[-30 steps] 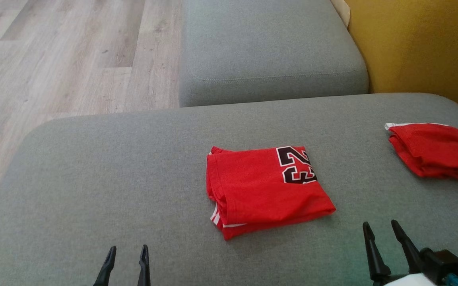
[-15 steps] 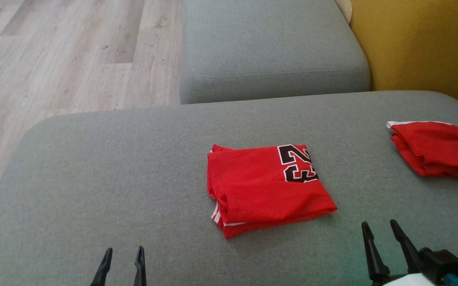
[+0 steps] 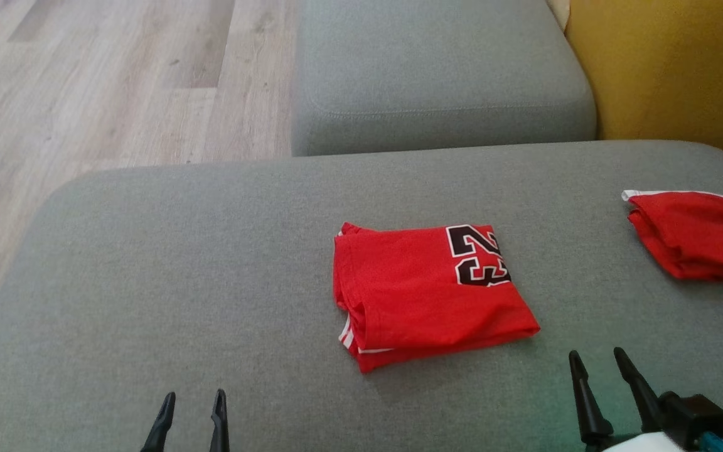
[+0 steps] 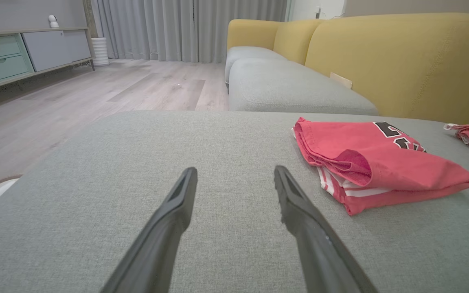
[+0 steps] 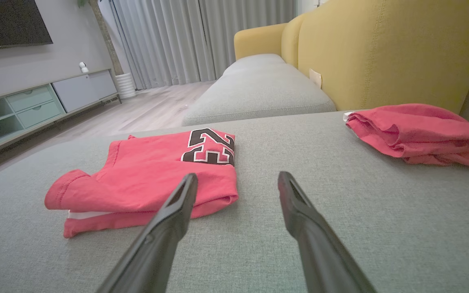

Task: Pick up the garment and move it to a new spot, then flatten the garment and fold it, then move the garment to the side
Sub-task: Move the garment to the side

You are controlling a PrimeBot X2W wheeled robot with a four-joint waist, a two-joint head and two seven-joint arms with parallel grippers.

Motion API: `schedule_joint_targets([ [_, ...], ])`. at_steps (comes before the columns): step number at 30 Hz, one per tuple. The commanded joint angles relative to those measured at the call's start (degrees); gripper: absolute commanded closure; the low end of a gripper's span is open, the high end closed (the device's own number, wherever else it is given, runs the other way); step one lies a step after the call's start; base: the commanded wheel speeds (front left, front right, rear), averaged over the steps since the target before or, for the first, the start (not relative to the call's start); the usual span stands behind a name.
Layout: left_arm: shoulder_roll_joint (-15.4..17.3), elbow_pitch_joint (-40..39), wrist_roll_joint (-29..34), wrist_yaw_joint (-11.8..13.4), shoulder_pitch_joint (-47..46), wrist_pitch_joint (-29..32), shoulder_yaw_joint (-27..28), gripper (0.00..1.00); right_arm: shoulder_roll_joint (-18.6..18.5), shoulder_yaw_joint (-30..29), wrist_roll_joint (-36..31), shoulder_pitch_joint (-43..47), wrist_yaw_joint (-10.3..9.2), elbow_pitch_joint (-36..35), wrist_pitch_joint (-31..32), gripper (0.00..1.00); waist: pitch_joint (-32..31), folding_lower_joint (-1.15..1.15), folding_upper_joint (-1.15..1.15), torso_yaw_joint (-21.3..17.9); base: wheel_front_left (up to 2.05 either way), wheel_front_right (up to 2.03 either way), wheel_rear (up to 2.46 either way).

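Observation:
A folded red garment (image 3: 427,292) with a black number print lies in the middle of the grey cushion (image 3: 179,270). It also appears in the left wrist view as the garment (image 4: 373,162) and in the right wrist view as the garment (image 5: 149,175). My left gripper (image 3: 192,402) is open near the cushion's front edge, well left of it and empty. My right gripper (image 3: 597,361) is open just off the garment's near right corner, holding nothing. Both sets of fingers stand apart in the wrist views, left gripper (image 4: 234,177), right gripper (image 5: 237,181).
A second folded red cloth (image 3: 697,235) lies at the cushion's far right edge. Another grey seat cushion (image 3: 437,75) sits beyond, with the yellow sofa back (image 3: 675,69) on the right. Wooden floor (image 3: 104,81) lies to the left.
The whole head view has shifted slightly, so the camera moved. The left gripper has dropped a little lower in that view. The garment and the right gripper stay put.

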Motion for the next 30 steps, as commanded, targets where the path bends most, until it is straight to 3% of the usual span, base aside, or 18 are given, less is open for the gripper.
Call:
schedule_joint_targets([
  [1, -0.7, -1.7, 0.4, -0.4, -3.4, -0.7, 2.0, 0.00, -0.4, 1.3, -0.1, -2.1, -0.05, -1.6, -0.8, 0.00, 0.5, 0.00, 0.00, 0.2, 0.00, 0.00, 0.00],
  [11, -0.7, -0.9, 1.1, -1.1, -5.9, -0.7, 0.4, 0.00, -1.6, 3.8, 4.0, -12.4, -0.05, 6.1, -0.4, 0.00, 4.8, 0.00, 0.00, 2.1, 0.00, 0.00, 0.00],
  [22, -0.7, -0.4, 1.0, -1.6, -9.7, -0.7, -3.7, 0.00, -6.6, 8.6, 14.0, -31.3, -0.05, 24.2, 12.9, 0.00, 9.6, 0.00, 0.00, 6.6, 0.00, 0.00, 0.00],
  [30, -0.7, -0.7, -0.2, -1.4, -12.1, -0.7, -5.7, 0.00, -9.6, 10.8, 19.6, -38.0, -0.05, 30.5, 17.9, 0.00, 13.1, 0.00, 0.00, 9.1, 0.00, 0.00, 0.00],
])
